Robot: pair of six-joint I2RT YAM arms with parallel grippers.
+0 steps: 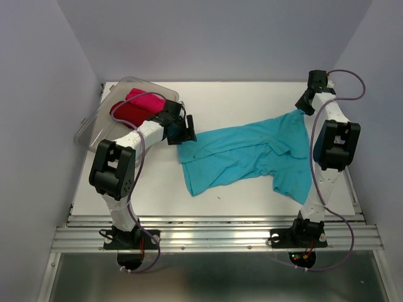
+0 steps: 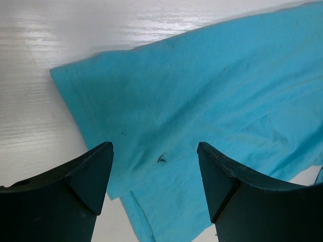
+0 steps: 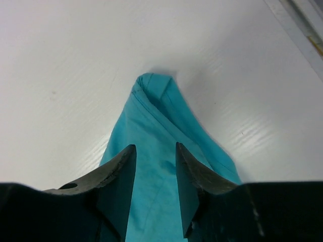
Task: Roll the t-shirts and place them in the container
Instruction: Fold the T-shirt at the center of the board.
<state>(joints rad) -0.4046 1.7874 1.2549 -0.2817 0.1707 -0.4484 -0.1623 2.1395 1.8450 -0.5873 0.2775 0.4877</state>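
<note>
On the table (image 1: pixel 252 94), the blue shirt (image 1: pixel 245 157) lies spread and rumpled across the middle, one end toward the left arm and a narrow end drawn out to the far right. No part of it is rolled, so I judge the work on it barely begun, at the stage of laying it flat. At the far left corner the tub (image 1: pixel 94 129) holds the red shirt (image 1: pixel 132 112), with the pink shirt (image 1: pixel 137 95) showing at its far edge. Whether those two are rolled or only bunched the top view does not tell, so at least one shirt, perhaps all three, is left to do. The left gripper (image 1: pixel 187 131) hangs over the blue shirt's left end, jaws wide apart and nothing between them. The right gripper (image 1: pixel 306 104) sits at the far right end, jaws partly apart astride a narrow strip of cloth; no pinch shows, so I take it as open rather than holding. Only the top view gives the whole layout and the tub, but it hides both sets of jaws. The left wrist view adds the stitched hem corner flat on the table beyond the open fingers, a second layer peeping out beneath, and a small dark speck (image 2: pixel 161 159) on the cloth. The right wrist view adds that the strip ends in a folded, rounded tip just beyond the fingers.
</note>
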